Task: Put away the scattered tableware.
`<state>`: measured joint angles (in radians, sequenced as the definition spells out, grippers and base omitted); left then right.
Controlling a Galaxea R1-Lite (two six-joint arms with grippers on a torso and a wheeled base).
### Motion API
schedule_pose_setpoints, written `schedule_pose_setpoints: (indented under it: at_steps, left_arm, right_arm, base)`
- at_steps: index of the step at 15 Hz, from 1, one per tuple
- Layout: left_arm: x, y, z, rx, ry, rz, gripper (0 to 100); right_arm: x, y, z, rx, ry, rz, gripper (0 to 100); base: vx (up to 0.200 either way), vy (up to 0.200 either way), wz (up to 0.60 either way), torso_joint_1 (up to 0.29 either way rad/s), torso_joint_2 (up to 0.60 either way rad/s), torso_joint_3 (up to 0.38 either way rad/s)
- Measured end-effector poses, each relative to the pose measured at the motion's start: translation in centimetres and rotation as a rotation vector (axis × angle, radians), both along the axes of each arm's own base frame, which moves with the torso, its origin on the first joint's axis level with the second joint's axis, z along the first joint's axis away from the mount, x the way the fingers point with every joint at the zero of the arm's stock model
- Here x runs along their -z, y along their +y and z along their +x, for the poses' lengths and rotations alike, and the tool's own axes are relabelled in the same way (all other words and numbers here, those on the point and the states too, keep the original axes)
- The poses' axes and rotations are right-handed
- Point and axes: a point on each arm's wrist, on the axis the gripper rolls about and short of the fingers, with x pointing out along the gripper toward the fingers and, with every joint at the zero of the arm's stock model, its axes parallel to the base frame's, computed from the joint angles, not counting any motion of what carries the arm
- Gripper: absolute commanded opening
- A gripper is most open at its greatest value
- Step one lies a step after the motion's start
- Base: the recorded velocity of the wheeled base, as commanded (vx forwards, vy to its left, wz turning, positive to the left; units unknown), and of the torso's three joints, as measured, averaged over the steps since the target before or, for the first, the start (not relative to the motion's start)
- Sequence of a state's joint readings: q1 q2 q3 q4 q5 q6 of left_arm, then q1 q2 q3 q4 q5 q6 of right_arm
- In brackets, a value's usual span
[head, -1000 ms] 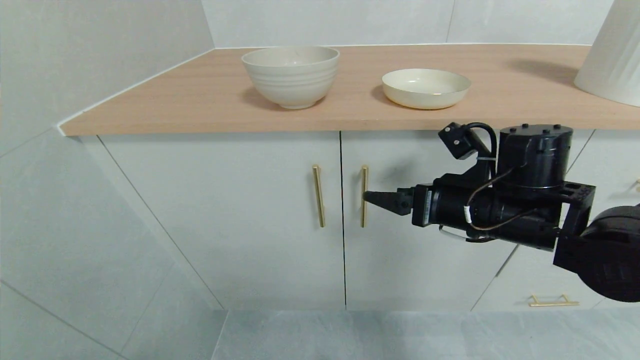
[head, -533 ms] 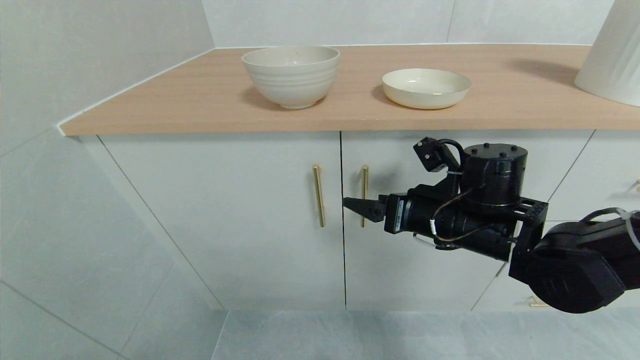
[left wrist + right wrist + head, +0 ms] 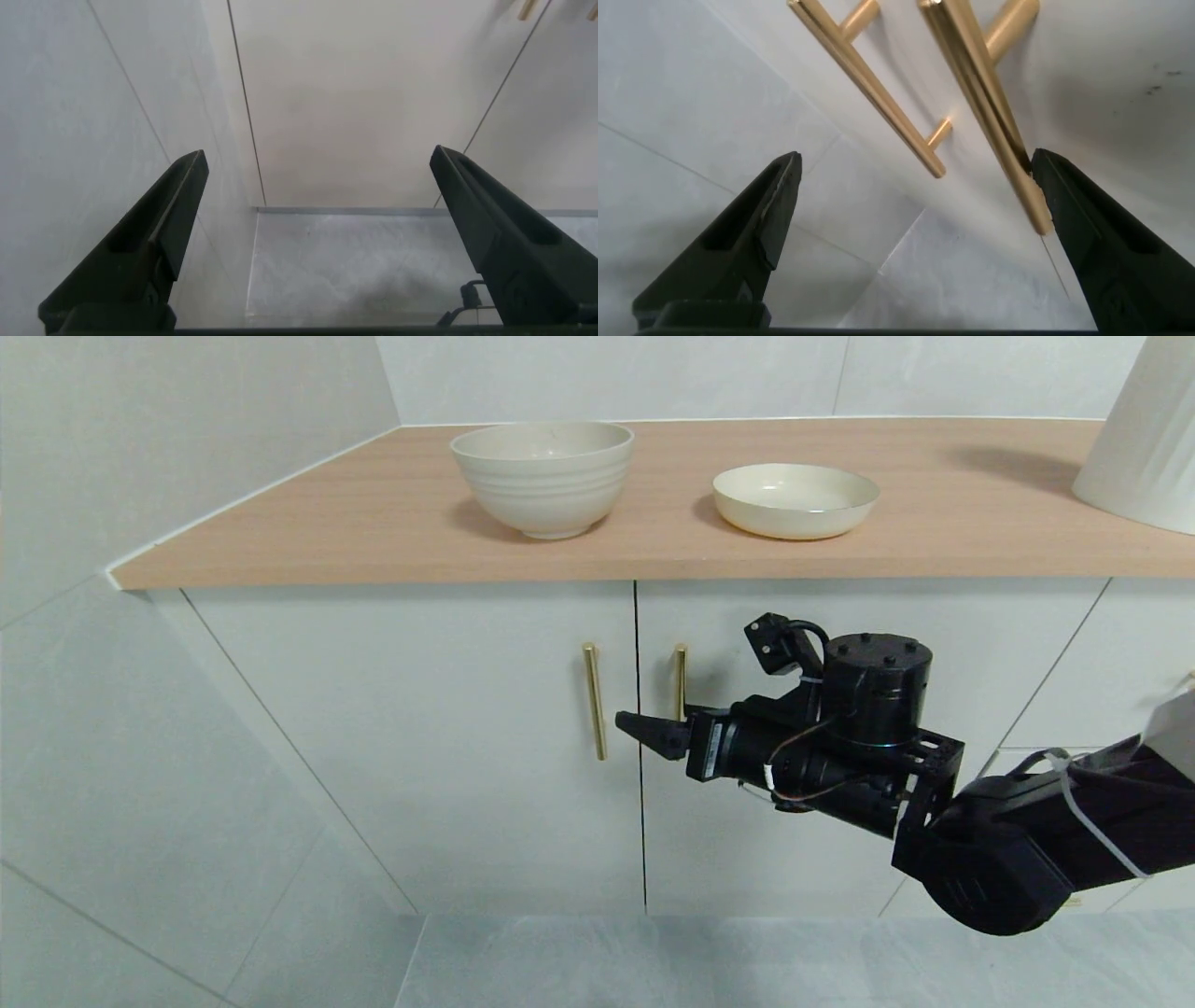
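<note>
A deep ribbed cream bowl (image 3: 542,476) and a shallow cream dish (image 3: 794,499) stand on the wooden countertop (image 3: 327,532). Below it are two shut cabinet doors with upright gold handles: the left door's handle (image 3: 594,702) and the right door's handle (image 3: 681,677). My right gripper (image 3: 639,729) points left at handle height, its tip in front of the seam between the doors. In the right wrist view the right gripper (image 3: 915,247) is open, both gold handles (image 3: 990,112) lying close ahead between its fingers. My left gripper (image 3: 318,247) is open and holds nothing, facing the cabinet base and floor.
A tall white ribbed vessel (image 3: 1137,448) stands at the counter's right end. A tiled wall (image 3: 140,756) closes the left side. Grey floor (image 3: 747,961) runs along the cabinet base. Further cabinet fronts continue to the right behind my right arm.
My right arm has moved left and lower; the gripper tip went from the right door's handle past it to the seam between the doors. Bowl and dish have not moved.
</note>
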<state>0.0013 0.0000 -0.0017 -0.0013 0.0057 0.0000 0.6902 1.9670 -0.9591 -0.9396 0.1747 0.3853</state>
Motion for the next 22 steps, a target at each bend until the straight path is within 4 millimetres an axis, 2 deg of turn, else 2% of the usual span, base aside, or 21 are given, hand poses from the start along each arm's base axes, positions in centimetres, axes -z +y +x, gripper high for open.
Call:
schedule_pose_setpoints:
  at_steps: [4, 11, 17, 22]
  left_arm:
    - [0.0, 0.0, 0.0, 0.0, 0.0, 0.0, 100]
    - [0.0, 0.0, 0.0, 0.0, 0.0, 0.0, 100]
    - [0.0, 0.0, 0.0, 0.0, 0.0, 0.0, 100]
    - [0.0, 0.0, 0.0, 0.0, 0.0, 0.0, 100]
  right_arm:
    - [0.5, 0.3, 0.1, -0.003, 0.02, 0.005, 100]
    - [0.3, 1.4, -1.5, -0.056, 0.043, 0.022, 100]
    - [-0.2, -0.6, -4.0, -0.157, 0.068, 0.011, 100]
    - [0.3, -2.8, -7.6, -0.225, 0.11, -0.02, 100]
  base:
    - [0.0, 0.0, 0.0, 0.0, 0.0, 0.0]
    - [0.0, 0.0, 0.0, 0.0, 0.0, 0.0]
    - [0.0, 0.0, 0.0, 0.0, 0.0, 0.0]
    - [0.0, 0.0, 0.0, 0.0, 0.0, 0.0]
